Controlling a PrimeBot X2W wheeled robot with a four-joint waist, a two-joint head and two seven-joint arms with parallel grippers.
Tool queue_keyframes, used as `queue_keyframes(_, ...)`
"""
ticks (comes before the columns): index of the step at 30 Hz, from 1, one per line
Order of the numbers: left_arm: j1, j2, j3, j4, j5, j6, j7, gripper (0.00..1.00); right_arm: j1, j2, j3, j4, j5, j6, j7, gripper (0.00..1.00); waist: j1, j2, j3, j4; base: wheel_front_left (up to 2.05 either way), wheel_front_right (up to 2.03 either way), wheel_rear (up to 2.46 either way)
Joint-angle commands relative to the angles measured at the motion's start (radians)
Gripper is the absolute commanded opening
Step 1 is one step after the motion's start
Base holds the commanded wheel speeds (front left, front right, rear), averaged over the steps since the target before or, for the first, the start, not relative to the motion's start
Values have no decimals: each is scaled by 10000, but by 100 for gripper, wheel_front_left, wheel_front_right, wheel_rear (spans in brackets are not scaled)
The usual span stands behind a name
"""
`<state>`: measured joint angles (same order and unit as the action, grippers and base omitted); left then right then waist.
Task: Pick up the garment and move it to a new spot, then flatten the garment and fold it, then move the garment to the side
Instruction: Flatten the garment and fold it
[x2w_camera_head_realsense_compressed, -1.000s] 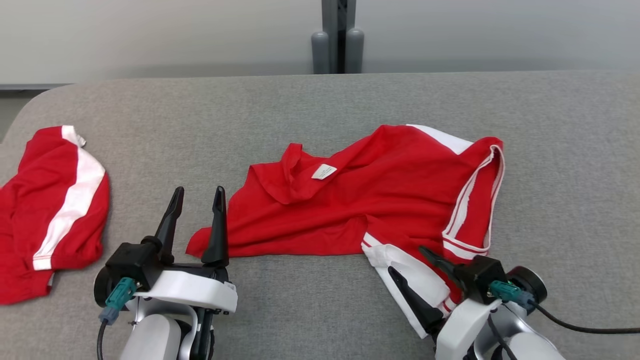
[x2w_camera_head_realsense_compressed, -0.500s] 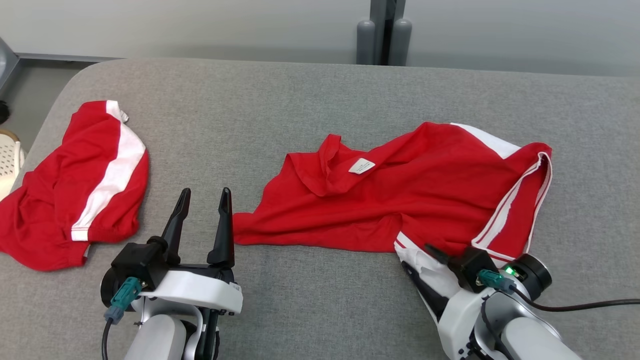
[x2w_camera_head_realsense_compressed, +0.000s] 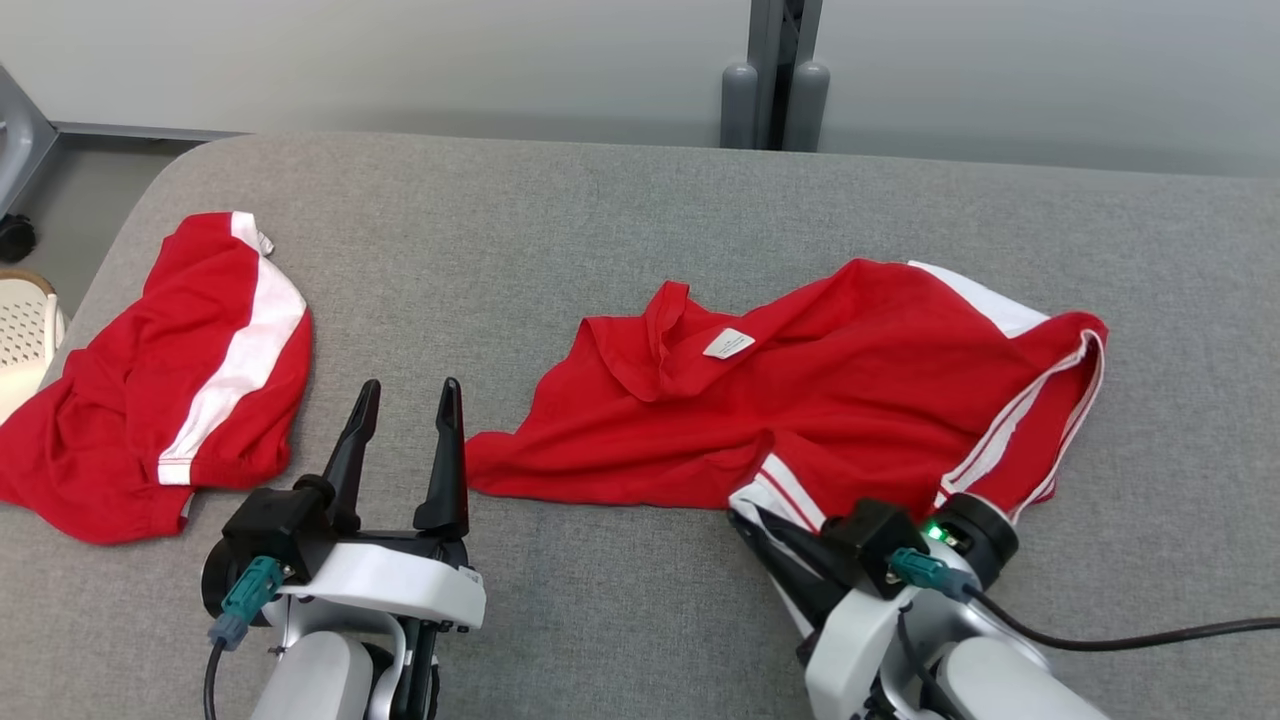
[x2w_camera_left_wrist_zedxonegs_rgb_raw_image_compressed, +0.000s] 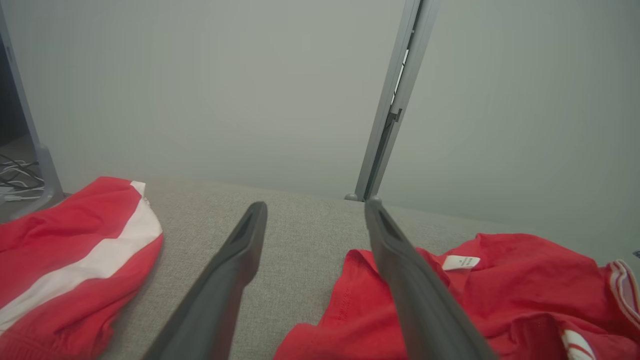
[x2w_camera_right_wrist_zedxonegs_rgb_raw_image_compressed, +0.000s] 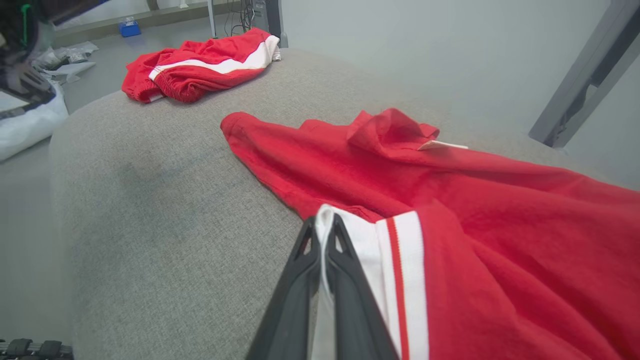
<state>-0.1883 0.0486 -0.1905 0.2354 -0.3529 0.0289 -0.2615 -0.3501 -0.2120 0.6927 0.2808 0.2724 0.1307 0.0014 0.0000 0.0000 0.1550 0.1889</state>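
ON THE FOLDING TABLE: The right gripper, at 5 o'clock in the head view, is pinching the white-striped hem of the red garment. Its two dark fingers are pressing almost flat together, with a white edge of cloth showing between them in the right wrist view. The garment is lying crumpled on the grey padded table, spreading from the centre toward 3 o'clock, its white label facing up beside the collar. The left gripper, at 7 o'clock, is holding nothing, its fingers spread wide, and the one nearer the garment is standing just beside the cloth's near corner. A second garment, red with a white band, is resting well apart at 9 o'clock.

Judging by the grasp, the robot is spreading the garment out. Flattening, folding and setting aside are not yet done. The next move is probably calling for the right gripper to spread the hem on the table and let it go, with the left gripper staying open and empty.
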Motion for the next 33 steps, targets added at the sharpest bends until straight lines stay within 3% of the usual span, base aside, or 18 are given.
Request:
queue_keyframes(1, 84, 34, 4, -10, -6, 62, -32, 100, -111, 28, 50, -47, 58, 1, 68, 0, 0, 0, -17, -4, 0, 0, 0)
queue_keyframes(4, 114, 34, -8, -1, 15, 46, -32, 100, 3, 56, 450, 18, 281, 1, 409, 0, 0, 0, -59, -12, 0, 0, 0)
queue_keyframes(5, 122, 34, -7, 5, 33, 41, -32, 100, 10, -12, 615, 107, 276, 1, 587, 100, 0, 0, -70, -14, 0, 0, 0)
queue_keyframes(10, 200, 32, 69, 22, 109, 47, -32, 100, -41, -71, 1093, 61, 653, 0, 803, 100, 0, 0, -150, -128, 0, 0, 0)
queue_keyframes(18, 389, 31, 285, 18, 154, -26, -32, 100, 187, -302, 394, -842, 1179, 1, 574, 100, 0, 0, -453, -839, 0, 0, 0)
queue_keyframes(24, 543, 32, 340, -22, 98, -10, -32, 100, 1072, -225, -1552, -1647, 976, 1, 604, 100, 0, 0, -830, -1469, 0, 0, 0)
queue_keyframes(25, 577, 35, 361, -57, 100, 15, -32, 100, 1458, -105, -2306, -1795, 849, 1, 705, 100, 0, 0, -843, -1636, 0, 0, 0)
queue_keyframes(33, 562, 32, 487, -118, 249, 9, -32, 100, 2961, 418, -3809, -2266, 763, 3, 1089, 100, 0, 0, -677, -2059, 0, 0, 0)
